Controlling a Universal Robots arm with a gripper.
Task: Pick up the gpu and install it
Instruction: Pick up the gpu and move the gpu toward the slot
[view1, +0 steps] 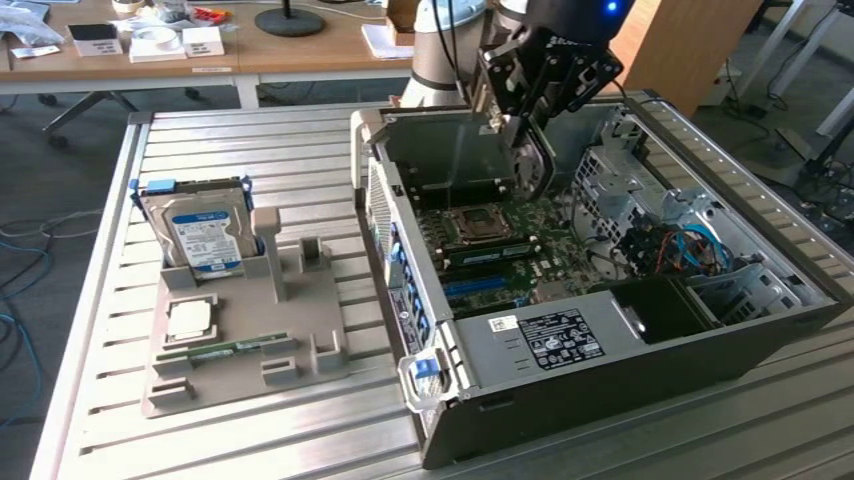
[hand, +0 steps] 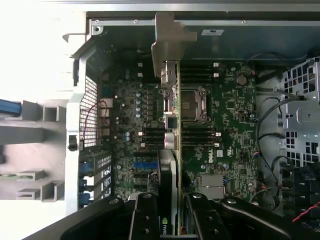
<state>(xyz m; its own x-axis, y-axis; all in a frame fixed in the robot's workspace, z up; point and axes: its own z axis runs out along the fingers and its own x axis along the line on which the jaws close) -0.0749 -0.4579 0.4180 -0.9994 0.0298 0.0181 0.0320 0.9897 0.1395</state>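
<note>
On the slatted tabletop (view1: 267, 140), toward the exterior view's left: a grey holder (view1: 300, 345) with a silver hard drive (view1: 200, 235) upright at its far end, a square chip (view1: 191, 320) nearer, a green memory stick (view1: 227, 350) on its long edge just beside that. Further right: an open computer case (view1: 627, 370), motherboard (view1: 501, 260) exposed. Over the case's far part: the pincer (view1: 525, 128), pinching the gpu (view1: 537, 165) between both fingers (hand: 145, 217). Held on edge, hanging below the fingers, above the board beside the processor socket (hand: 192, 105), metal bracket (hand: 167, 40) at the end away from the pincer. Contact with any slot: cannot tell.
</note>
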